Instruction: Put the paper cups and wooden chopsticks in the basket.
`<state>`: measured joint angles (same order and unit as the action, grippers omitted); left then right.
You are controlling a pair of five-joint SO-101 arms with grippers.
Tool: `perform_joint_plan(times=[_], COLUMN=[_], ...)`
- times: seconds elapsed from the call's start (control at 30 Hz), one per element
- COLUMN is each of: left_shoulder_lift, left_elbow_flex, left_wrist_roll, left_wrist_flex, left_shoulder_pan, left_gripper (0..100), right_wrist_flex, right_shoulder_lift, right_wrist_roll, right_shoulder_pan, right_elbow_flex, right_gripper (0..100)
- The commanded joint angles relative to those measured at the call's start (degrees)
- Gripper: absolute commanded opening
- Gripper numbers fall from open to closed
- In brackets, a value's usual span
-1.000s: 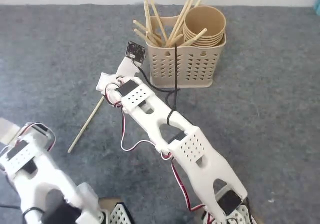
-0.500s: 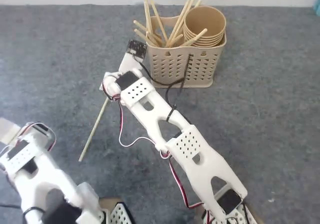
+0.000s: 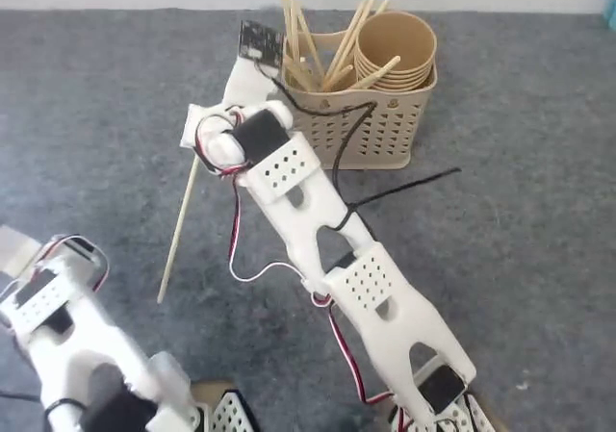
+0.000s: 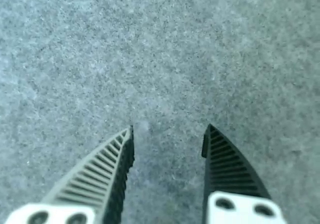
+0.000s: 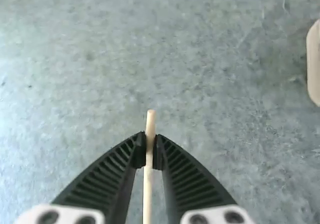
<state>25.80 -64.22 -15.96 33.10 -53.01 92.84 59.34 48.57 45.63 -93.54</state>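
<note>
While the right tool (image 5: pixel 148 136) rises: pinched chopstick (image 3: pixel 179 228) swings nearer the basket (image 3: pixel 371 124); handover to the left tool likely next.
Left tool (image 4: pixel 170 128): wide, idle.

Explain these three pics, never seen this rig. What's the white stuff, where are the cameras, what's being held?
Two small white robot arms sit side by side on a grey mat. The high view comes from a fixed camera looking down. The other two come from a camera on each arm's wrist, looking out along its gripper. The right arm stretches toward a beige basket, which holds stacked paper cups and several chopsticks. The right gripper is shut on one more chopstick, which in the high view slants down beside that arm. The left arm sits at the lower left of the high view. The left gripper is open over bare mat, holding nothing.
</note>
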Motion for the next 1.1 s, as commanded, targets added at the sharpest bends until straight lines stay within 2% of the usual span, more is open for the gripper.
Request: perform_joint_plan(times=[0.0,0.3,0.4,0.5,0.63,0.83,1.07], left_shoulder_lift=[-0.1,0.0,0.0,2.0,12.7,36.6,55.1], left_elbow_flex=[2.8,2.9,2.9,2.2,-3.8,-16.7,-23.3], left_wrist_roll=[-0.4,-0.4,-0.1,3.3,4.8,8.3,9.3], left_wrist_flex=[-1.1,-1.0,-0.7,-0.3,0.3,-0.6,6.8], left_shoulder_pan=[0.4,0.4,0.5,2.4,4.8,8.9,12.8], left_gripper=[21,21,21,21,21,21,21], right_wrist_flex=[2.4,10.1,10.5,10.6,10.7,10.8,10.4], right_shoulder_lift=[-9.5,-20.2,-23.3,-25.6,-29.8,-38.5,-60.2], right_wrist_roll=[-4.2,-20.8,-27.2,-29.6,-31.0,-32.6,-36.4], right_shoulder_pan=[2.5,13.9,15.3,15.0,13.1,7.4,6.2], right_elbow_flex=[-3.0,-2.9,-2.7,-2.7,-2.6,0.4,25.4], right_gripper=[0.7,0.7,0.7,0.7,0.7,0.7,0.7])
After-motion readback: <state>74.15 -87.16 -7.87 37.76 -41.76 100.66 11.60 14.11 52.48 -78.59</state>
